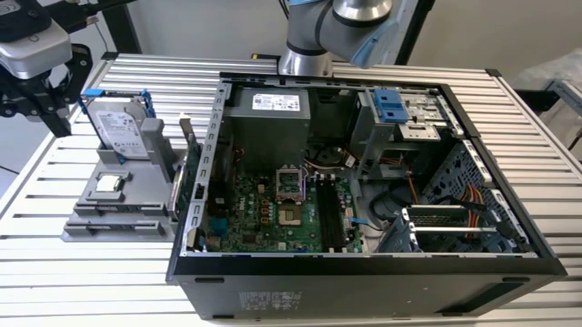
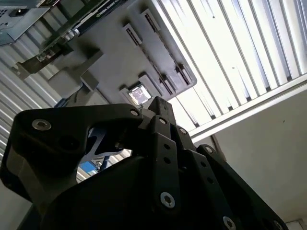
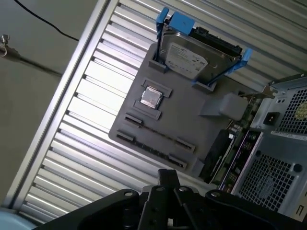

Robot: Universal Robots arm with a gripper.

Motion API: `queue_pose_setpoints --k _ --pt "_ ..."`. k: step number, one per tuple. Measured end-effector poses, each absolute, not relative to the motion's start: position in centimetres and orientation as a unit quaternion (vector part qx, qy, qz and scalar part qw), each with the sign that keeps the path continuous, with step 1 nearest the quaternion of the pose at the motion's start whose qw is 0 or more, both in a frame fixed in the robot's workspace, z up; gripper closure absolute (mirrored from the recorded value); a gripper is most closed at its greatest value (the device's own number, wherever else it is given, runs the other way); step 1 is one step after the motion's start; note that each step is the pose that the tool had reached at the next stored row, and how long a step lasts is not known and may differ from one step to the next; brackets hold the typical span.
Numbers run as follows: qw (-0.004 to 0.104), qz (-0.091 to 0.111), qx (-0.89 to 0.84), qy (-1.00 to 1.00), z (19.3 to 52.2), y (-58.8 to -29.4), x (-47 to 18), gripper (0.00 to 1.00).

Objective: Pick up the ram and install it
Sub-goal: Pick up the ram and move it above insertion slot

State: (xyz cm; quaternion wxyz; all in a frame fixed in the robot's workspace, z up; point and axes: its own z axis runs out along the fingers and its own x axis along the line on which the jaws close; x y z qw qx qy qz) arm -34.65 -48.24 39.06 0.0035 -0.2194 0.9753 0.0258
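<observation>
While the gripper [image 1: 37, 112] hangs closed and empty, well apart from the ram [image 3: 218, 151] standing on edge in the tray [image 1: 100, 228] beside the case [image 1: 364, 279], the approach seems in hand, and the pick would call for lining up along that thin edge.

The arm [image 1: 309, 51] seen just behind the computer case [image 1: 364, 293] is a smooth silver metal tube, topped by a rounded grey joint [image 1: 359, 13] with a pale blue cap [image 1: 375, 41]. Off the case's side, toward the exterior view's left, the wrist carries a pale grey, box-shaped block [image 1: 35, 49] with a black piece on top. Below the block is the matt black gripper [image 1: 37, 102]. In both wrist views its body is built of thick, flat black bars [image 2: 160, 153] with rounded ends, pinned together by small silver socket-head screws [image 2: 167, 200].
</observation>
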Motion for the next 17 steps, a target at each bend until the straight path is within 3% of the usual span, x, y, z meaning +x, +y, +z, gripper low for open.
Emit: queue_pose_setpoints --k 17 --pt "0.002 0.026 -0.280 0.960 39.06 -48.24 -34.65 1.00"
